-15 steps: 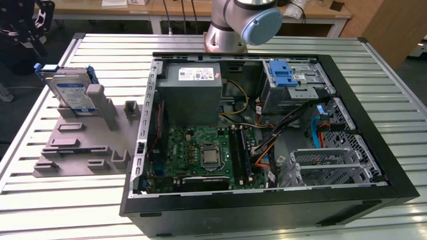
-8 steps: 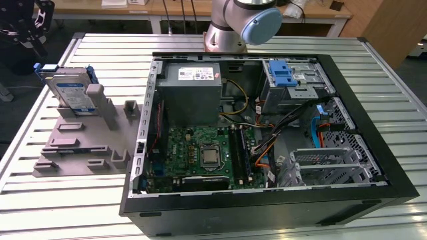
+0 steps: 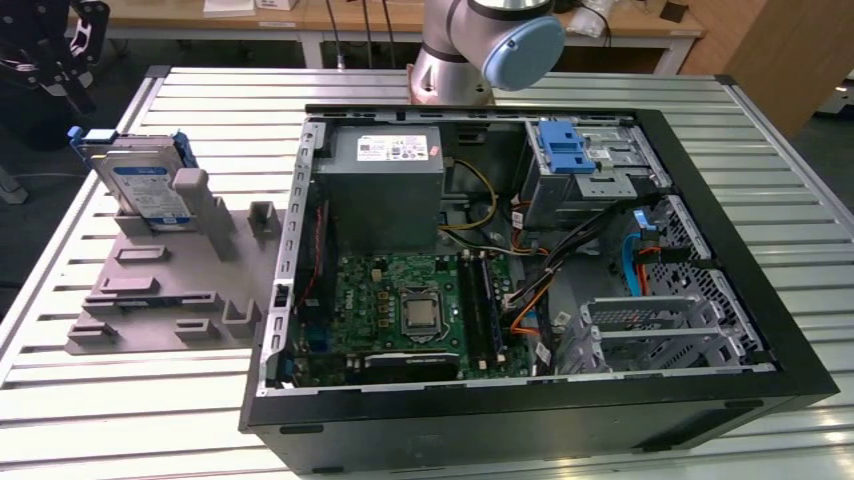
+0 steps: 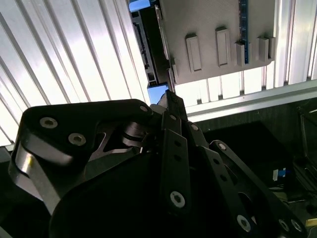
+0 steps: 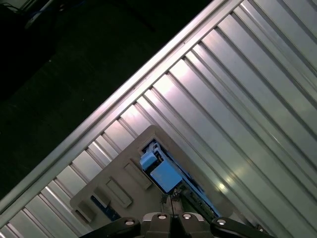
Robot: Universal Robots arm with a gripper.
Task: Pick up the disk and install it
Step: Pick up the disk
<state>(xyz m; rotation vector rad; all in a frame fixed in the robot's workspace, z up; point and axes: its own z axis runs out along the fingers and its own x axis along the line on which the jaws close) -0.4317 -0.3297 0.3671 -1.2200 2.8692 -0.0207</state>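
The disk (image 3: 144, 185) stands upright on its edge in a grey holder (image 3: 160, 290) on the slatted table, at the exterior view's left. It is silver with a blue-and-white label and a blue frame. My black gripper (image 3: 74, 85) hangs above and just behind it, apart from it. In the first wrist view the gripper (image 5: 172, 199) has its fingers shut together with nothing between them, above the disk's blue frame (image 5: 163, 174). The second wrist view has the gripper (image 4: 171, 93) over the disk's edge (image 4: 148, 49) and the holder (image 4: 218, 29).
An open computer case (image 3: 747, 300) lies on the table to the exterior view's right of the holder. Inside are a grey metal box (image 3: 380, 185), a green board (image 3: 400, 300) and a silver cage with a blue latch (image 3: 574, 150). The arm's base (image 3: 474, 40) stands behind it.
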